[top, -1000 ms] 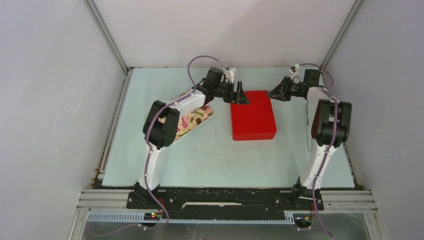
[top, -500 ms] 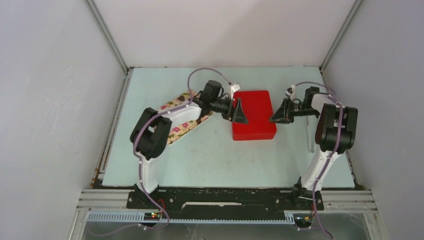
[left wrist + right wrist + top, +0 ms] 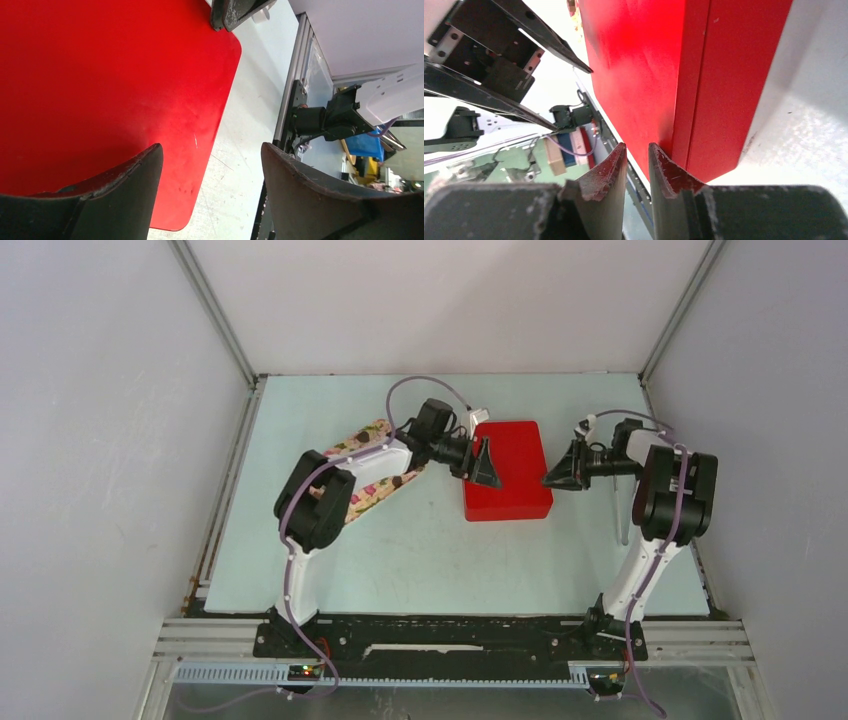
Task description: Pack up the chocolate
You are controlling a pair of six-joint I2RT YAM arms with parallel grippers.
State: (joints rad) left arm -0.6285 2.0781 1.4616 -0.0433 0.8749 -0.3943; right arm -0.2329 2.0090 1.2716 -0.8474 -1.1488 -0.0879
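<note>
Chocolate lumps: can't make them out in any view, so I cannot say where they sit relative to either gripper. Pale green table top (image 3: 420,550) carries everything. Flat rectangular red box with rounded corners (image 3: 510,480), closed, lies directly between the two tools and is the biggest item. Long pink-and-green flower-print tray (image 3: 372,492) is behind the left tool, mostly hidden under the left forearm, ends sticking out either side; contents not readable. Left gripper (image 3: 487,463) hangs at the box's left edge with its jaws spread wide and nothing between them. In the left wrist view the left gripper (image 3: 211,147) has one finger over the red lid (image 3: 100,75) and the other out past the box's edge over bare table. Right gripper (image 3: 549,480) is at the box's right side near its front corner, jaws drawn to a narrow slit. In the right wrist view the right gripper (image 3: 636,147) has its tips over the edge of the box's lid top, above the lid seam; nothing visible in the slit, and I cannot tell if it touches the box. Thin pale rod (image 3: 622,515) lies on the table behind the right tool, near the right arm. Small white item (image 3: 478,421) at the left tool's wrist is part of the tool.
</note>
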